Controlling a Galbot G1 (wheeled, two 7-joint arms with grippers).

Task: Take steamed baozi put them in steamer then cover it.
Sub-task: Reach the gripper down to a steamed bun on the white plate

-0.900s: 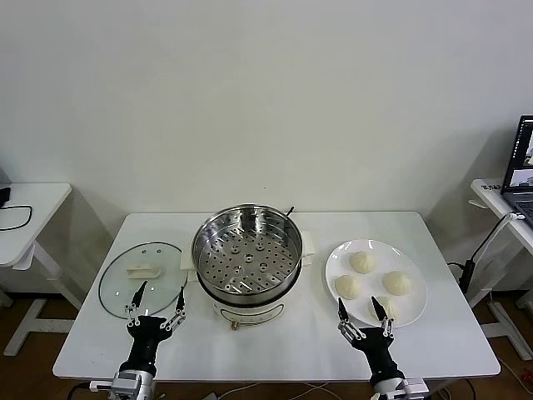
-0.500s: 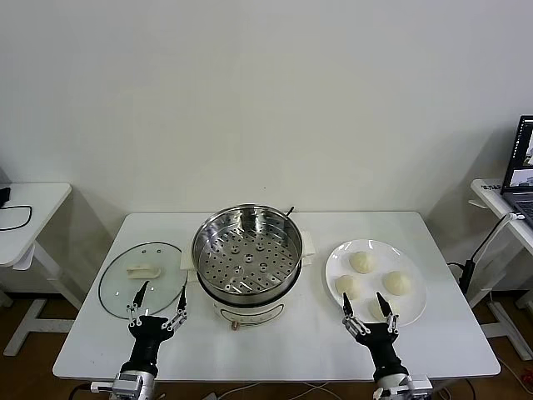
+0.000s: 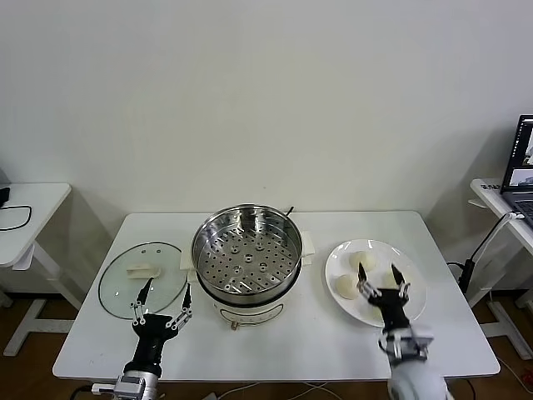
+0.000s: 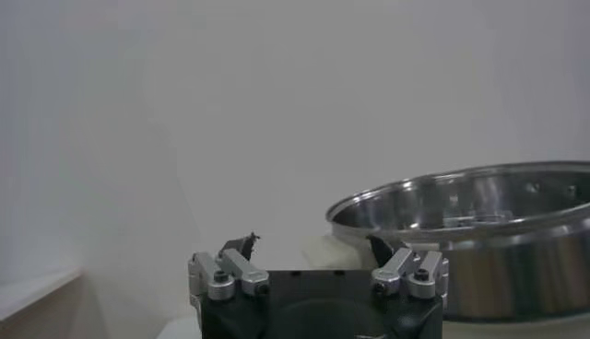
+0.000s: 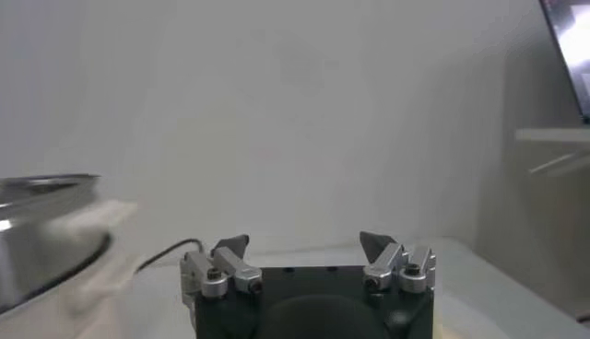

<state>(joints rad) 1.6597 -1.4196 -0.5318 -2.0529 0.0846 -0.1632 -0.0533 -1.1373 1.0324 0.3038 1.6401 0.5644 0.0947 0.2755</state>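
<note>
Right gripper point(image 3: 382, 282) poised over plate point(image 3: 415, 310), right of steamer point(image 3: 246, 250), fingers spread wide and holding nothing. Baozi point(image 3: 346, 286) lying on plate, partly hidden behind gripper. Left gripper point(image 3: 162, 304) parked near table's front edge, left of steamer, fingers likewise spread, just beside glass lid point(image 3: 141, 278).

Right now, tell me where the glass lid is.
In the head view, the glass lid lies flat on the table's left side, beside the steamer, just beyond the open left gripper.
</note>
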